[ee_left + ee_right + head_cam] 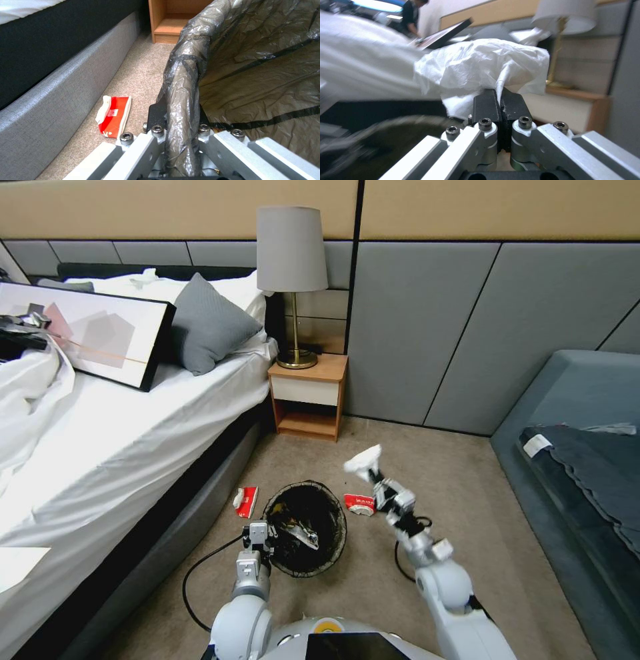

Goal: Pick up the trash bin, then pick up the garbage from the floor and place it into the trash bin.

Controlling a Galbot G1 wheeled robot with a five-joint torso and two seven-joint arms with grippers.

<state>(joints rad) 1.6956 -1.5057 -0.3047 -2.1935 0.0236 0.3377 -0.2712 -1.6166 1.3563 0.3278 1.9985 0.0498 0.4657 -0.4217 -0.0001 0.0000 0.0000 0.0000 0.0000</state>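
Note:
The trash bin (pixel 307 530), round and lined with a dark bag, hangs just above the carpet with my left gripper (pixel 261 535) shut on its near-left rim (pixel 181 105). Some litter lies inside it. My right gripper (pixel 375 475) is raised to the right of the bin, shut on a crumpled white paper scrap (pixel 363 459) (pixel 480 66). A red-and-white packet (pixel 247 501) (pixel 113 115) lies on the carpet left of the bin beside the bed base. Another red-and-white packet (pixel 360 505) lies just right of the bin, below my right wrist.
The bed (pixel 120 433) and its grey base (pixel 63 85) run along the left. A wooden nightstand (pixel 308 397) with a lamp (pixel 292 280) stands behind the bin. A grey sofa (pixel 573 460) fills the right side. A black cable (pixel 200 573) loops along my left arm, over the carpet.

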